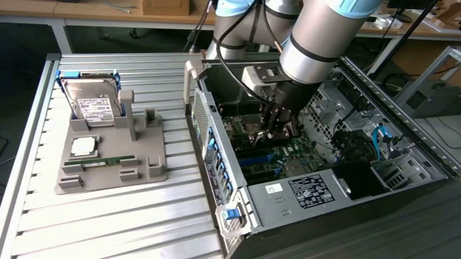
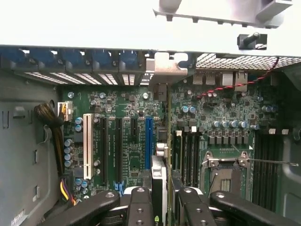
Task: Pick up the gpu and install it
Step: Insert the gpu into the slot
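Your gripper (image 2: 162, 209) has its black fingers (image 2: 141, 207) closed on the gpu (image 2: 160, 176), a thin dark expansion card with a silvery metal bracket (image 2: 165, 66) at its far end. The card stands edge-on between the pads, so the jaws are clamped on its two flat faces.

It sits low over the green motherboard (image 2: 127, 117), just beside the long blue expansion slot (image 2: 148, 141) and well apart from the white slot (image 2: 87, 146). I cannot tell whether its lower edge touches a socket.

In the exterior view, the gripper (image 1: 277, 128) is down inside the open grey metal computer case (image 1: 216, 156). At about nine o'clock from it, on the slatted aluminium table (image 1: 43, 205), lies the grey plastic parts tray (image 1: 148, 172). The boxy silver hard drive (image 1: 94, 105) stands at the tray's twelve o'clock end, and the narrow green memory stick (image 1: 101, 161) lies toward six o'clock.

Treat the card as light and stiff but fragile. Its contact edge and small parts would likely suffer from twisting or scraping, and the smooth faces could slip under a hard push. The safest hold looks like the one you have: flat faces, upper edge, clear of bracket and contacts.
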Tool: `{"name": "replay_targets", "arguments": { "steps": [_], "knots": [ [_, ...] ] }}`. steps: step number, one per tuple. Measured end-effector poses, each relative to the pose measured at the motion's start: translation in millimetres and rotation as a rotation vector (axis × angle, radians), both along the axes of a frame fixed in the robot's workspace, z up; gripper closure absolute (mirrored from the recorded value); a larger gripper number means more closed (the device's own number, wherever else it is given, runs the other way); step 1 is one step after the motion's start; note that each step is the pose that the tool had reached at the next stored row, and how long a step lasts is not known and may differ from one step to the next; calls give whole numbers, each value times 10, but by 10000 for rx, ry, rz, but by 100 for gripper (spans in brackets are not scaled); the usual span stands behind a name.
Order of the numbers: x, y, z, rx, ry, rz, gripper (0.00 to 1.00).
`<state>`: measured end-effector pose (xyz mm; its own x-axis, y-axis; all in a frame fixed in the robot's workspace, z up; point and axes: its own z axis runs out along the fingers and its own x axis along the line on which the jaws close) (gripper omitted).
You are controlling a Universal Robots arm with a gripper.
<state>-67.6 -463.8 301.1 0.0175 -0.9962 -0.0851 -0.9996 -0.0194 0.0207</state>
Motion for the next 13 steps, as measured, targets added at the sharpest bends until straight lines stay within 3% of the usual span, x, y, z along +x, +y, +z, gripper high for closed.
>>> {"name": "replay_targets", "arguments": {
  "steps": [7,13],
  "knots": [
    [-73,0,-16,-2,4,-1,73],
    [-22,-2,-35,-90,3,-3,73]
  ]
}}
